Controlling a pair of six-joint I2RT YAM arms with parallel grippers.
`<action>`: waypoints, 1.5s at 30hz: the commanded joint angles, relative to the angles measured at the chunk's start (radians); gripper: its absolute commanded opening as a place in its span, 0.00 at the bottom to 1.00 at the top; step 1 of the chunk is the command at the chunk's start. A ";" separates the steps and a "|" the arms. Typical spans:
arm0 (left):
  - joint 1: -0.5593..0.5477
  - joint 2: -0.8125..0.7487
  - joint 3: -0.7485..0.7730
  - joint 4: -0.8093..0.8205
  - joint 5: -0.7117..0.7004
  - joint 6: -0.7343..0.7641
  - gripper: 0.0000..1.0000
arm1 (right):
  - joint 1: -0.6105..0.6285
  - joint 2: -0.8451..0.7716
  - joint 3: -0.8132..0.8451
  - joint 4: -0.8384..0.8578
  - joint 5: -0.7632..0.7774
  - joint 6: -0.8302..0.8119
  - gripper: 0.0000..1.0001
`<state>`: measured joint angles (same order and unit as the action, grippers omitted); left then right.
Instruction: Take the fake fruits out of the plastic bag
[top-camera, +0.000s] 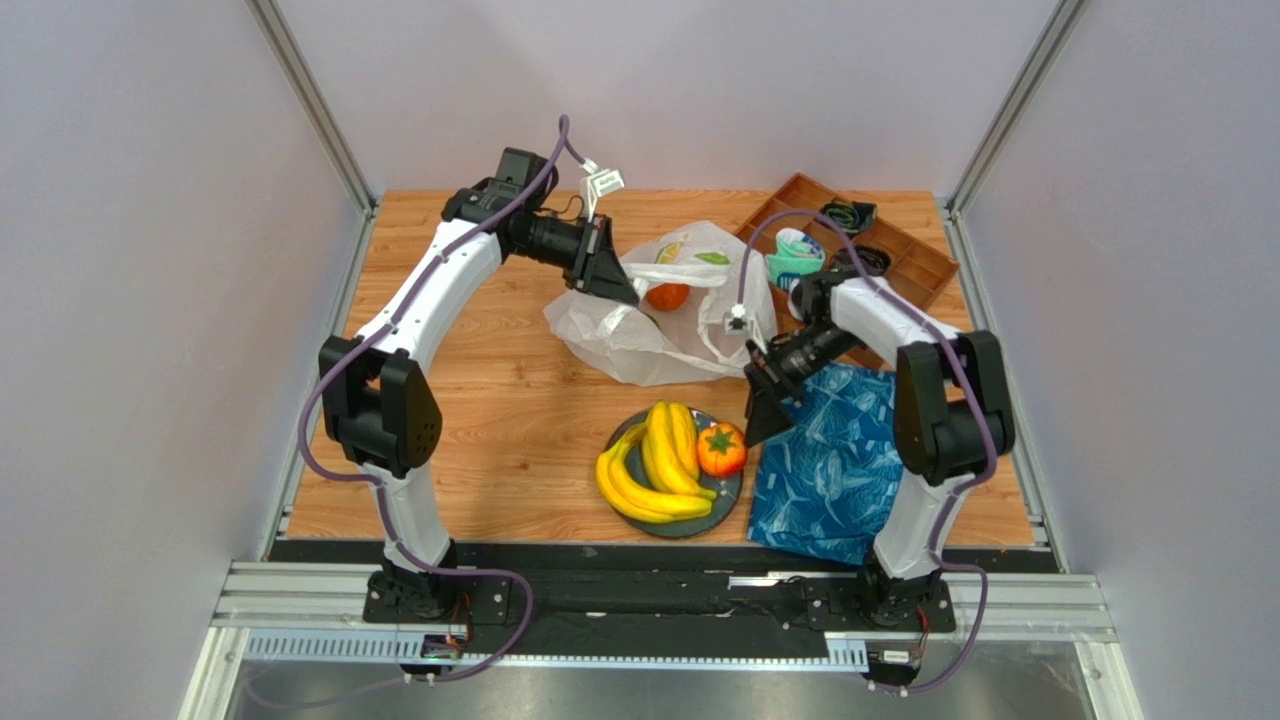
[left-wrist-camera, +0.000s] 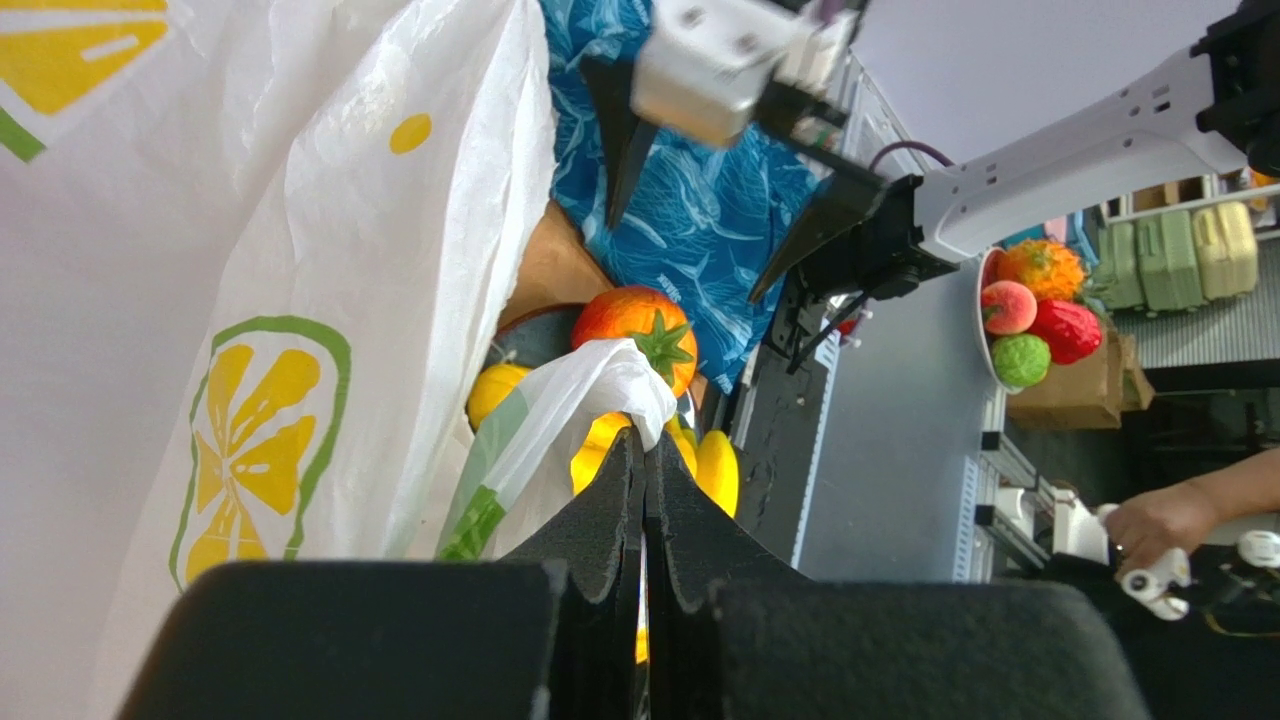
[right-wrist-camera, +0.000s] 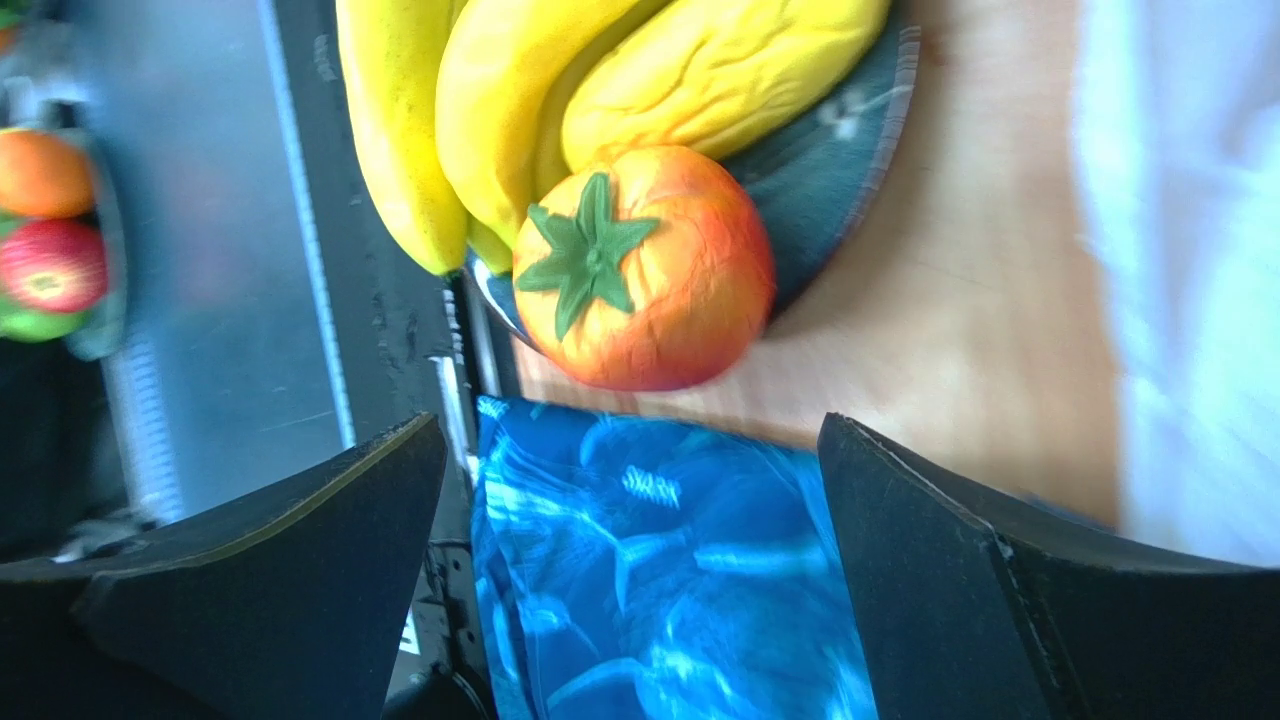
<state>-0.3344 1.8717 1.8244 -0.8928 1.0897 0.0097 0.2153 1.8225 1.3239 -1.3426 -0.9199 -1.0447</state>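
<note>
Left claw (left-wrist-camera: 646, 447) clamped on bag (top-camera: 646, 348) handle. Right claw (top-camera: 762, 393) wide open, empty, beside plate (top-camera: 709, 525). Orange (top-camera: 667, 296) inside bag, far-left of right claw; right arm free.

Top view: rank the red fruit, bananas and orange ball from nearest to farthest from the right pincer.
1. Red fruit, beside the right pincer, on the plate.
2. Bananas, farther left on the plate.
3. Orange ball, in the bag, far side.
</note>
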 joint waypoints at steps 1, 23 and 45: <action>-0.008 0.000 0.065 0.043 0.021 -0.005 0.00 | -0.013 -0.173 0.095 -0.069 0.073 0.071 1.00; -0.015 -0.043 0.091 0.093 0.064 -0.129 0.00 | 0.210 -0.121 0.158 0.927 0.378 0.635 0.54; -0.133 -0.032 0.016 0.071 0.217 -0.093 0.00 | 0.199 0.428 0.641 0.915 0.598 0.865 1.00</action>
<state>-0.4656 1.8496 1.8149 -0.7952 1.2671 -0.1368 0.4110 2.1757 1.8442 -0.4877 -0.2901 -0.2321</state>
